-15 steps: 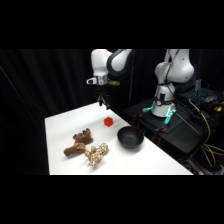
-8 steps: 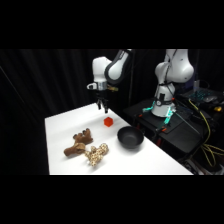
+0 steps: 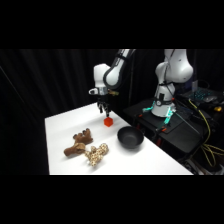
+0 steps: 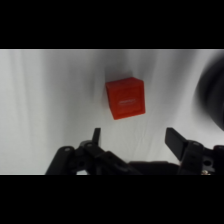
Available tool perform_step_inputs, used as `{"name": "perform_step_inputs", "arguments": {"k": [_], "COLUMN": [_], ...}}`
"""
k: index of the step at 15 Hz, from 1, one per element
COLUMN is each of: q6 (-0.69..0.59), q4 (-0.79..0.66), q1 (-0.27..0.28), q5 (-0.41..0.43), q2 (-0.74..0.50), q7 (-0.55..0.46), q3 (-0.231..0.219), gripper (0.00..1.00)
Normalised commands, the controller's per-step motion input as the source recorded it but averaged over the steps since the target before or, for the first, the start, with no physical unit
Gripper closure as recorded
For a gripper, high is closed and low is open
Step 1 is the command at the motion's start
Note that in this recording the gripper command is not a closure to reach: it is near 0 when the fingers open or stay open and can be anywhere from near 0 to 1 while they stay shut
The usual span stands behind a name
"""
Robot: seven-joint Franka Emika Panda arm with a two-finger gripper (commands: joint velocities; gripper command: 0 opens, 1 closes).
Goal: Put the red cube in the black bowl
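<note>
From my station I can read no text, number, brand or sign in either view. The small bright red-orange solid cube (image 4: 125, 98) carries a faint raised marking on the face turned toward the wrist camera, but I cannot make out any letters in it. Nothing legible stands on the white table (image 3: 65, 127).

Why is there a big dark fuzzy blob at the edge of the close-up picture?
Wrist view: the blob at the right edge is the black bowl, out of focus, while the red cube on the table looks fairly crisp. Side view: the bowl shows whole, on the bright white table against a black backdrop.
</note>
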Motion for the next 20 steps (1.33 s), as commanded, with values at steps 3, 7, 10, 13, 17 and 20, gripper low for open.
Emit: {"name": "perform_step_inputs", "arguments": {"k": [3,7,10,13,17,20], "q6": [0.19,0.17,0.17,0.21,0.22,0.19], "q4": [0.05,0.06,0.01,-0.05,-0.06,-0.08], "q1": [-0.175,-0.190,-0.161,-0.158,-0.173,-0.159], "q5": [0.169,0.099,0.083,0.057,0.015,-0.035], "q2": [0.16,0.13,0.10,0.08,0.07,-0.01], "q7": [-0.28,-0.26,-0.23,-0.23,-0.21,-0.14], "q3": [0.171,0.150,0.162,0.151,0.123,0.109], "gripper": [0.00,0.00,0.00,0.00,0.00,1.00]}}
